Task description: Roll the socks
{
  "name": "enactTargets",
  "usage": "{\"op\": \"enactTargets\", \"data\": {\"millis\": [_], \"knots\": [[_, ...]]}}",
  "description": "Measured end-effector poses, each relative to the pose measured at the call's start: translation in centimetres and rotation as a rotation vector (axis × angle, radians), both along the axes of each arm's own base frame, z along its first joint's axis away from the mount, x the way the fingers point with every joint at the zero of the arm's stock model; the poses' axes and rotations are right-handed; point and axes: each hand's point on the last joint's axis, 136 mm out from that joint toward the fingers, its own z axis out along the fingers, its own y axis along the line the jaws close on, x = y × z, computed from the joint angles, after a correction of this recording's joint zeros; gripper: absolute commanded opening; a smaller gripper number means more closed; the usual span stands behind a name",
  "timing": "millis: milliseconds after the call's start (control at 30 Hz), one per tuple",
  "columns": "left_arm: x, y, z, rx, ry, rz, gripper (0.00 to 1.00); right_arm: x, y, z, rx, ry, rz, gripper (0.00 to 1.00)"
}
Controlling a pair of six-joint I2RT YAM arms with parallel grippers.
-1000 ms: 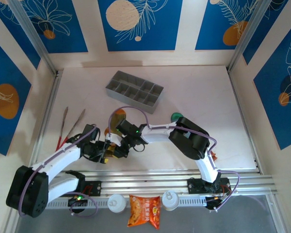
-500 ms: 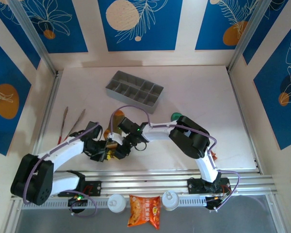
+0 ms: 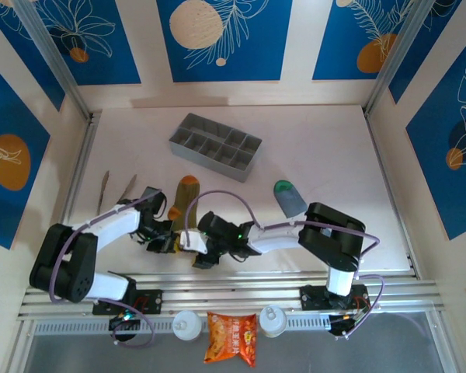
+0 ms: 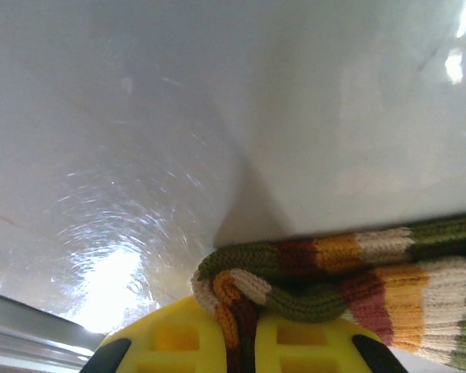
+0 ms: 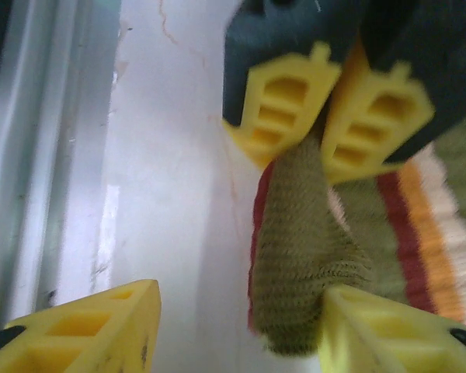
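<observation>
L pincer (image 4: 237, 342) clamped on striped sock (image 4: 388, 287) cuff, white tabletop (image 4: 140, 116).

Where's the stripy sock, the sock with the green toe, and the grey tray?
stripy sock (image 3: 183, 200), top view, its olive middle.
green-toed sock (image 3: 291, 200), top view, its grey middle.
grey tray (image 3: 206, 159), top view, its near wall.

The left gripper (image 3: 162, 242) was clamped on the olive-brown sock (image 4: 334, 268), its 2 yellow pads (image 5: 283, 109) almost meeting. Just ahead of it, the right gripper (image 5: 237, 330) faced it nose to nose, jaws wide apart, both forearms low.
</observation>
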Motion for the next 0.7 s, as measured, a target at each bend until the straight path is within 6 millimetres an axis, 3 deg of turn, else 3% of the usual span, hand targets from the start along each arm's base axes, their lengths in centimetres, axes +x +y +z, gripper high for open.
{"op": "enactTargets", "data": {"millis": [133, 300, 467, 600, 700], "knots": [[0.0, 0.1, 0.0, -0.005, 0.026, 0.005, 0.00, 1.1, 0.5, 0.4, -0.015, -0.169, 0.013, 0.54], [0.1, 0.1, 0.0, -0.011, 0.046, 0.011, 0.00, 1.9, 0.6, 0.0, -0.047, -0.249, 0.022, 0.52], [0.2, 0.1, 0.2, -0.014, 0.055, 0.002, 0.00, 3.0, 0.6, 0.0, -0.067, -0.301, -0.012, 0.58], [0.3, 0.2, 0.2, -0.017, 0.054, 0.005, 0.00, 2.7, 0.5, 0.7, -0.059, -0.314, 0.005, 0.59], [0.3, 0.2, 0.2, -0.017, 0.054, 0.007, 0.00, 1.8, 0.7, 1.4, -0.041, -0.312, 0.042, 0.54]]}}
